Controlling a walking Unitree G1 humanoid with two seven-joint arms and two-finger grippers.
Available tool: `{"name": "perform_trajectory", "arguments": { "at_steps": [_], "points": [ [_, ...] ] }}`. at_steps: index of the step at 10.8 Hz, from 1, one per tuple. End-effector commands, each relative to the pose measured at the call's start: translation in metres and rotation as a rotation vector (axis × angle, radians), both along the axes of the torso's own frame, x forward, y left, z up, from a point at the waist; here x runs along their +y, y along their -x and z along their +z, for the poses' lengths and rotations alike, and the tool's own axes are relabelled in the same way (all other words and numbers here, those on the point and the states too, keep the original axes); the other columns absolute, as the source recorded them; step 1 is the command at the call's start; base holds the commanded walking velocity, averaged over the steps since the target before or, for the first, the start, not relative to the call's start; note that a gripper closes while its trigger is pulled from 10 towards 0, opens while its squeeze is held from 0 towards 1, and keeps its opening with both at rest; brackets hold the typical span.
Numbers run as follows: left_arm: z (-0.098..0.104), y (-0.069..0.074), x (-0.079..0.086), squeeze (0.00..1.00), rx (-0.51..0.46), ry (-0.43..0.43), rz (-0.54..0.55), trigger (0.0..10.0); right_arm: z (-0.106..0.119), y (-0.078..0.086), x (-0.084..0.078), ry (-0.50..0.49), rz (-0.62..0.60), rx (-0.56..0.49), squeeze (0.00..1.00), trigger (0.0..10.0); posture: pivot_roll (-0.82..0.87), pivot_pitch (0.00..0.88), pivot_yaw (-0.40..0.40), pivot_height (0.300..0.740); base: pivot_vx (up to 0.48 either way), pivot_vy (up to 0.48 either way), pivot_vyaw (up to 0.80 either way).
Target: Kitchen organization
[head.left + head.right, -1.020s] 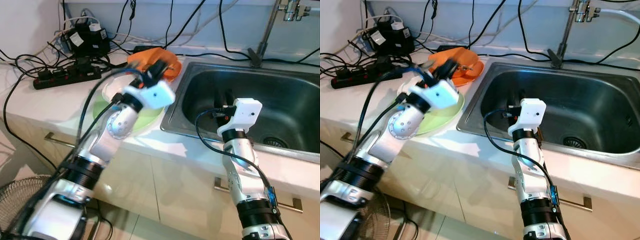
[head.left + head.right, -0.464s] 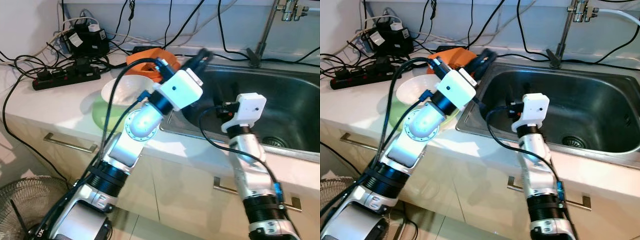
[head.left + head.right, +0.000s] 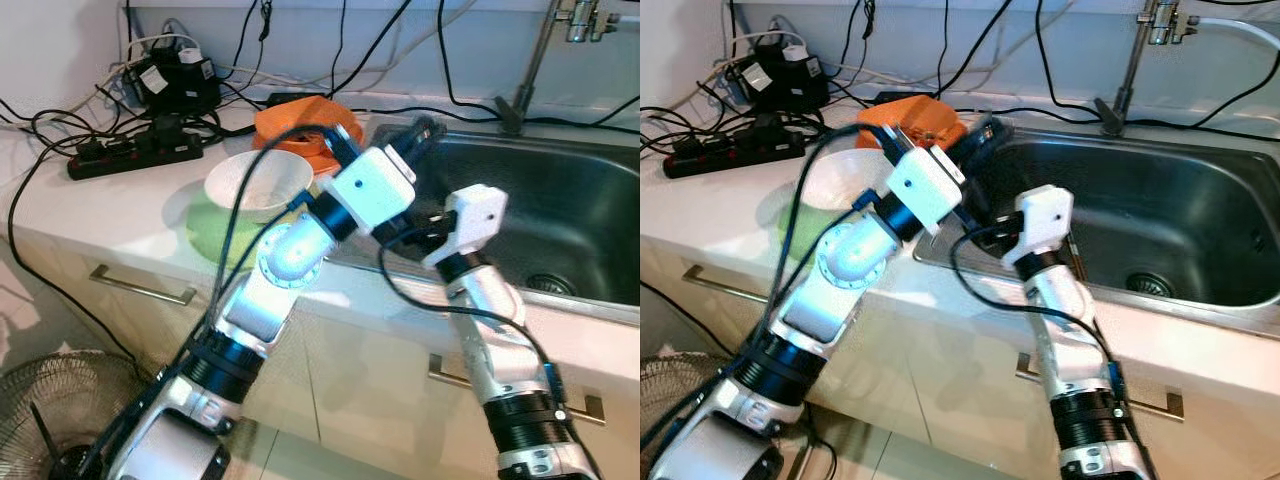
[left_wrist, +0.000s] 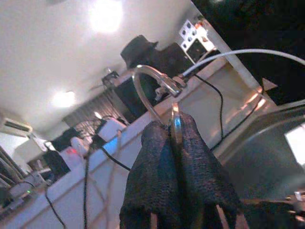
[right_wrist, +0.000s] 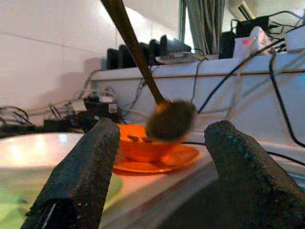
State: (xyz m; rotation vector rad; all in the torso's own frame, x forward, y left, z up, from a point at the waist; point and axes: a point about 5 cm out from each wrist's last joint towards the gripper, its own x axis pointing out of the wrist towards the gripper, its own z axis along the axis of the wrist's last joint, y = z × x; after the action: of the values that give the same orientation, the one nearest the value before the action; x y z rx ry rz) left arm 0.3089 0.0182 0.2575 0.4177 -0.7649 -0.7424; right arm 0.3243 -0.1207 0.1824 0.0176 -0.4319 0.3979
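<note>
Steel sink point(image 3: 560, 215) rim: left tool point(image 3: 420, 130) pinches a spoon point(image 5: 143, 76) (blurred); right tool point(image 5: 159, 162) gapes.

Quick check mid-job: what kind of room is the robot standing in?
Most likely a home kitchen: a stainless steel sink with a metal tap is set in a white counter, with a white bowl beside it.

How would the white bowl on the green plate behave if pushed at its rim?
The white bowl looks rigid and glossy, so probably slippery and breakable. It rests on the green plate, so a push might slide it across the plate. Being wide and low, it seems unlikely to topple.
</note>
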Motion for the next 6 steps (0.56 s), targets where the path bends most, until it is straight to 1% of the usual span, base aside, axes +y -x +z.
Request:
{"name": "perform_trajectory", "arguments": {
  "at_steps": [1,3,6],
  "points": [
    [-0.001,0.002,-0.001,0.0,0.015,-0.003,-0.019,10.0,0.007,0.001,0.002,-0.015,0.019,-0.022,0.0,10.0,0.05,0.011,0.11,0.74,0.0,0.0,0.0],
    [-0.009,0.003,-0.004,0.0,0.092,0.03,-0.06,10.0,0.006,0.003,0.008,-0.013,0.049,-0.016,0.0,10.0,0.05,0.015,0.109,0.74,0.0,0.0,0.0],
    [-0.014,0.006,-0.007,0.0,0.139,0.036,-0.099,10.0,0.006,0.003,0.008,-0.029,0.046,-0.012,0.0,10.0,0.05,0.015,0.109,0.74,0.0,0.0,0.0]
  ]
}}
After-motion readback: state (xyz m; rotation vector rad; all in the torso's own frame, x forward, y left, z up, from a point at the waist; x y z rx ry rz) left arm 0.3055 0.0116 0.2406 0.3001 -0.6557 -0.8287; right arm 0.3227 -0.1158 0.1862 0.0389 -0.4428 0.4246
